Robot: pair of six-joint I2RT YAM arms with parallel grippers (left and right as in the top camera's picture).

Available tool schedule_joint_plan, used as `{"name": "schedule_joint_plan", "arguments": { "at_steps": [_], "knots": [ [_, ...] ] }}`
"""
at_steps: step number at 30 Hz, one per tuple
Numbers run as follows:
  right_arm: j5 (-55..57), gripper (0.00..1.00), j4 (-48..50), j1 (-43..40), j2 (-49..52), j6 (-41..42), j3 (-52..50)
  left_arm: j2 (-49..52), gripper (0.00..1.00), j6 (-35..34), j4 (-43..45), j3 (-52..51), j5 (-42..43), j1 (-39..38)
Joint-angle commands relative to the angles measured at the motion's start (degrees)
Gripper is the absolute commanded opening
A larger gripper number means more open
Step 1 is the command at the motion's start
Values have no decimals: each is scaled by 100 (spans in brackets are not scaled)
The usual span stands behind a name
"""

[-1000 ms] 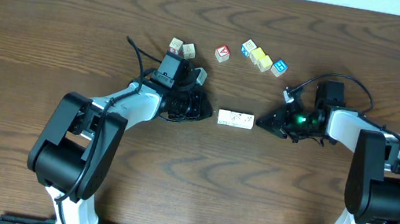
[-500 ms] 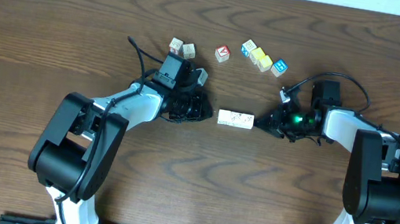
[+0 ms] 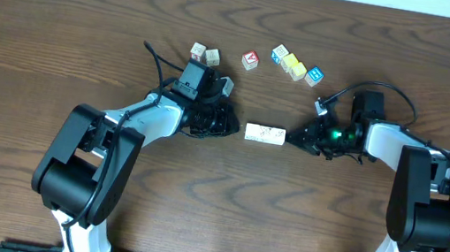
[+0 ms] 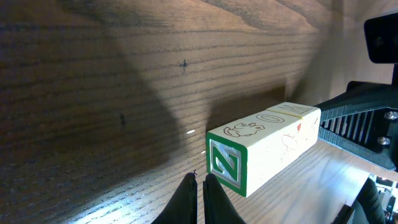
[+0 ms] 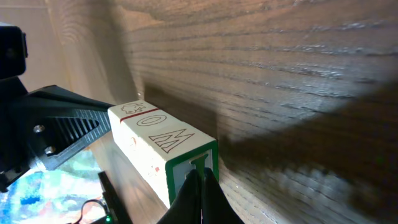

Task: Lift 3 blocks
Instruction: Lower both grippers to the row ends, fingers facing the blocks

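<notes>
Block row (image 3: 265,134) between closed jaws

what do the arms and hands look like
The left arm and right arm have white links and black joint housings. The left hand and right hand are black tapering wedges; thin black cables loop near each wrist. A green light glows at the right wrist.

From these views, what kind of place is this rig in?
Probably a lab bench for robot manipulation trials: a wood-grain table, a left arm and a right arm based at its near edge, three cream blocks in a row between them, and loose blocks farther back.
</notes>
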Motion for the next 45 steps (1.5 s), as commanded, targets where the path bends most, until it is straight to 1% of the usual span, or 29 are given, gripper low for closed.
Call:
{"name": "schedule_joint_plan", "arguments": {
  "at_steps": [1, 10, 18, 21, 45],
  "knots": [
    [-223, 1, -13, -70, 24, -146, -11, 96, 7, -31, -13, -44, -144, -20],
    [-223, 1, -13, -68, 24, -184, -11, 96, 7, -31, -13, -44, -184, -48],
    [-221, 1, 9, -31, 24, -181, -11, 96, 7, -33, 9, -44, -378, -214],
    [-221, 1, 9, -31, 24, -181, -11, 96, 7, -149, 20, -44, -533, -216],
    [-201, 1, 81, -2, 24, -116, -11, 96, 7, -293, 205, -44, -522, -348]
  ]
}}
